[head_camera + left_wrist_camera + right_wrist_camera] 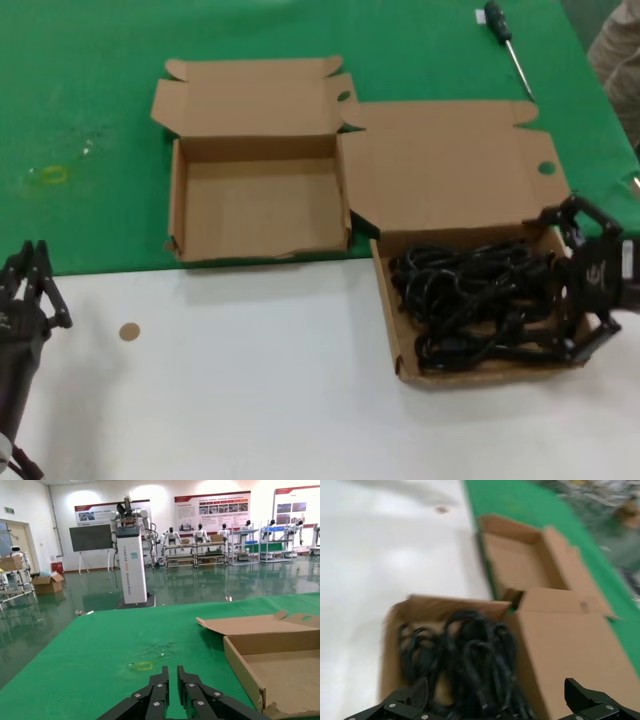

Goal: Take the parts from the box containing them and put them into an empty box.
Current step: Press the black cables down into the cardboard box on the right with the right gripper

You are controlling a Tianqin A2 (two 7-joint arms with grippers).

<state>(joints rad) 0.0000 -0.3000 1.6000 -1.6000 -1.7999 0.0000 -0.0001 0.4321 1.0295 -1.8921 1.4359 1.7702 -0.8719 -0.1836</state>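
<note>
We hover our right gripper [588, 290], jaws wide apart, over the power cords [470, 300] (left gripper [30, 285] closed, parked); next, descend and clamp one bundle

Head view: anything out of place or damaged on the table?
A screwdriver lies loose on the green mat, unrelated to the cords. The empty box has a ragged, crumpled front edge. A small brown disc sits alone on the white surface.
</note>
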